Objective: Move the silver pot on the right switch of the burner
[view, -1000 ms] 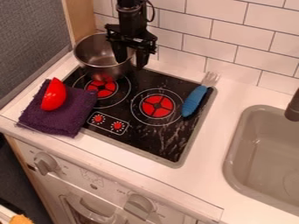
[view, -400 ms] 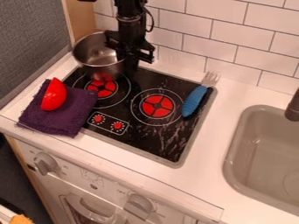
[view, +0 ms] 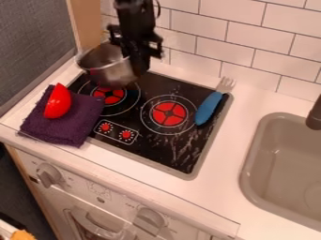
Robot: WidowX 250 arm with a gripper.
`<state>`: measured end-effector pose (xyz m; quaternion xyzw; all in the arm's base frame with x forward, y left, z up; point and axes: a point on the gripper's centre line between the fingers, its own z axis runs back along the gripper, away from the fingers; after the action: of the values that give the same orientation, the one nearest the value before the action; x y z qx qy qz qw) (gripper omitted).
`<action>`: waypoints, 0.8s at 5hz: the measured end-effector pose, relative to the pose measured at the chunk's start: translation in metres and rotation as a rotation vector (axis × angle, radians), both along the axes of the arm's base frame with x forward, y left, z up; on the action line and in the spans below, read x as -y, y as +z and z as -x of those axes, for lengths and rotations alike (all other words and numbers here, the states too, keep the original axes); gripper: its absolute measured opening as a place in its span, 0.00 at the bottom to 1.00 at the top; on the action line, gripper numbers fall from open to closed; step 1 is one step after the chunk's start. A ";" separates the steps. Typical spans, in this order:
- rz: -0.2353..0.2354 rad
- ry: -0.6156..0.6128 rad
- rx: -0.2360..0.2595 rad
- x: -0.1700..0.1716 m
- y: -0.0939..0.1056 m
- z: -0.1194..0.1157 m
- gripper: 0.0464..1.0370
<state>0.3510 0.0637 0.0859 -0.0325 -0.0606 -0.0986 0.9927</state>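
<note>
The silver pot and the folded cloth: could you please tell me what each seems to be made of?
The silver pot looks like smooth, polished metal, probably stainless steel, judging by its bright reflections. The folded cloth appears to be purple terry fabric, likely cotton, given its fuzzy, nubby surface.

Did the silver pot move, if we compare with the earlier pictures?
Yes. The silver pot has tilted somewhat, and its far rim is now lower in the view, closer to the left burner.

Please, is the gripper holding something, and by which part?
The gripper appears to hold the silver pot, by its rim on the view's right side.
</note>
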 end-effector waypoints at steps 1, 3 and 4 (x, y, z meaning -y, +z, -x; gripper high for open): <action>0.019 -0.090 0.006 0.027 0.012 0.044 0.04; -0.058 -0.260 -0.064 0.072 -0.016 0.093 0.04; -0.084 -0.293 -0.040 0.084 -0.022 0.088 0.04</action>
<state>0.2633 -0.0207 0.0638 -0.0012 -0.0314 -0.2440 0.9693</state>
